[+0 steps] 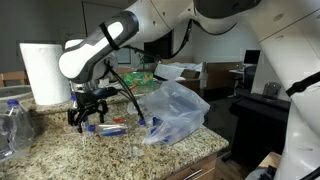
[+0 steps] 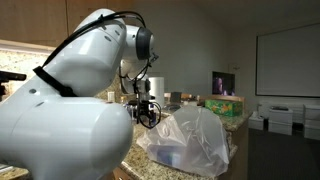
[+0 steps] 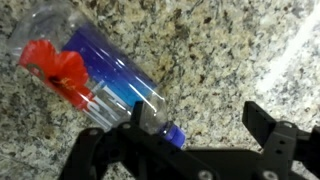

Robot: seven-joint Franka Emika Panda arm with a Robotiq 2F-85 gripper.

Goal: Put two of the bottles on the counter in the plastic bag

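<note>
- Speckled beige-and-brown granite worktop [image 1: 60, 150] carries everything.
- Large wrinkled translucent plastic bag [image 1: 178, 108] sits near, likely for a short carry.
- Black pincer [image 3: 200, 125] hovers released, jaws spread for straddling.
- Small clear blue-capped bottle [image 3: 100, 75] lies sideways beneath, ungrasped.

The tabletop [image 3: 230, 50] is speckled beige and brown. The bottle [image 3: 105, 85] is clear, its label [image 3: 60, 65] red and blue, its cap [image 3: 175, 133] blue. The plastic bag [image 1: 178, 110] is translucent whitish, the pincer [image 3: 200, 120] black.
</note>
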